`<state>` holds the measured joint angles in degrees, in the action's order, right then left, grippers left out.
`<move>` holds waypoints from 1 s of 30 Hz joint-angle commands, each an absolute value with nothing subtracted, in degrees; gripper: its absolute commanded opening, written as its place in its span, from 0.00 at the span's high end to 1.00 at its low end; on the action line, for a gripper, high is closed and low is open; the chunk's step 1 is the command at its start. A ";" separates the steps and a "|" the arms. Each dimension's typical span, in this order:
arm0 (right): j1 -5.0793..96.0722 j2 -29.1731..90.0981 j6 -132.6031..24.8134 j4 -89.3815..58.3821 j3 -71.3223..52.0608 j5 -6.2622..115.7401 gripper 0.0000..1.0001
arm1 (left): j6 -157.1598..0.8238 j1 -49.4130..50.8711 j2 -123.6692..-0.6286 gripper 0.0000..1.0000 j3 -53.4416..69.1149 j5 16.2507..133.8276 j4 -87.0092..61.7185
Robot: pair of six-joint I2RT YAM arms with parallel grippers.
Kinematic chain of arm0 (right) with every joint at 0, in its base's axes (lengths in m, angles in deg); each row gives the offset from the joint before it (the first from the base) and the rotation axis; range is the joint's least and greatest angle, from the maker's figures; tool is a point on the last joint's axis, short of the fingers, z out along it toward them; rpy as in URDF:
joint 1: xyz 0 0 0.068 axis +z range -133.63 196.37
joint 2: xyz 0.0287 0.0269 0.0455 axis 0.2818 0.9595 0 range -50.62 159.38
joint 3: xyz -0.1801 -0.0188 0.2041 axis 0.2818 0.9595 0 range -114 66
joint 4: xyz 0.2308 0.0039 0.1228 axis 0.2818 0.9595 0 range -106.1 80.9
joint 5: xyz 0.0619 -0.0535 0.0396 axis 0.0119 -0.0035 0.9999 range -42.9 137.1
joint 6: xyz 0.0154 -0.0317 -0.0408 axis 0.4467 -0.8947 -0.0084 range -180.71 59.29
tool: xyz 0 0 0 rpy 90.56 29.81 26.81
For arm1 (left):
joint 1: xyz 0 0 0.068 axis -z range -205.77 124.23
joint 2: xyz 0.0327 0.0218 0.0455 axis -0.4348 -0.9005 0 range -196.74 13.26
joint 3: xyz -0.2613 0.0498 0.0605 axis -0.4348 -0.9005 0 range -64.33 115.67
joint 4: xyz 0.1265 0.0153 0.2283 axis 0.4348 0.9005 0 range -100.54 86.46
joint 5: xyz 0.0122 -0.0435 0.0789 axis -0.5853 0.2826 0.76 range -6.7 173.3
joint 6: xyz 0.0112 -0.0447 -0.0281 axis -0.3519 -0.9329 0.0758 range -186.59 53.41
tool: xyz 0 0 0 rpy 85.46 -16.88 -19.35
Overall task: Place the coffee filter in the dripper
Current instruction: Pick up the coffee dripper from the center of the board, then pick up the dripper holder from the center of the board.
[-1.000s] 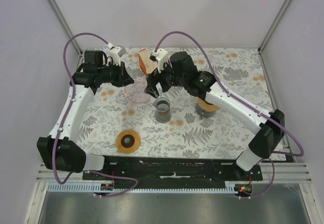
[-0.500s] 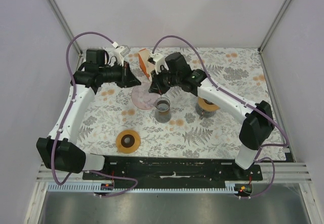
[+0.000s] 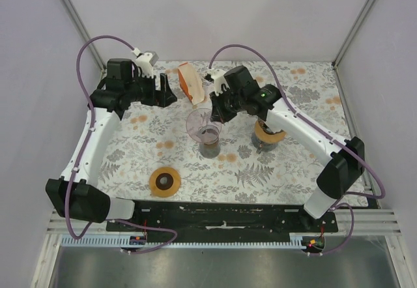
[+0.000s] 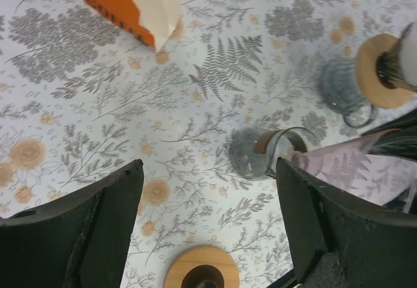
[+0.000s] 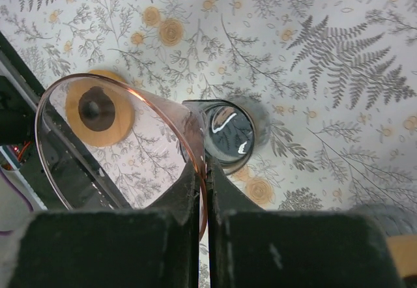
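The dripper [image 3: 203, 122] has shifted right and now sits over the glass carafe [image 3: 209, 146], its rim clenched in the right tool [image 5: 202, 171]. The left tool [image 4: 208, 171] is released, near the orange coffee filter pack [image 3: 191, 83].

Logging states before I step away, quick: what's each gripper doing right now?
left gripper: open, holding nothing.
right gripper: shut on the rim of the pink dripper.

The right hand [image 3: 215, 114] is holding the pink dripper [image 3: 199, 122] over the glass carafe [image 3: 209, 143]; the left hand [image 3: 169, 95] is hovering beside the orange packet [image 3: 190, 83].
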<state>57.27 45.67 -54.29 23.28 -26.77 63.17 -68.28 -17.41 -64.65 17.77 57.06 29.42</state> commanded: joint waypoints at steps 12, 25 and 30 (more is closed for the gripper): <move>53.37 49.57 -55.44 24.60 -31.29 62.12 1.00 | -67.29 -17.68 -63.47 0.12 11.08 65.11 26.37; 53.46 53.53 -54.64 24.77 -28.74 62.65 0.86 | -56.32 -17.60 -63.03 0.20 5.02 60.81 29.35; 53.64 52.66 -55.26 24.07 -28.83 63.27 1.00 | -48.84 -17.51 -61.72 0.24 0.71 60.45 32.35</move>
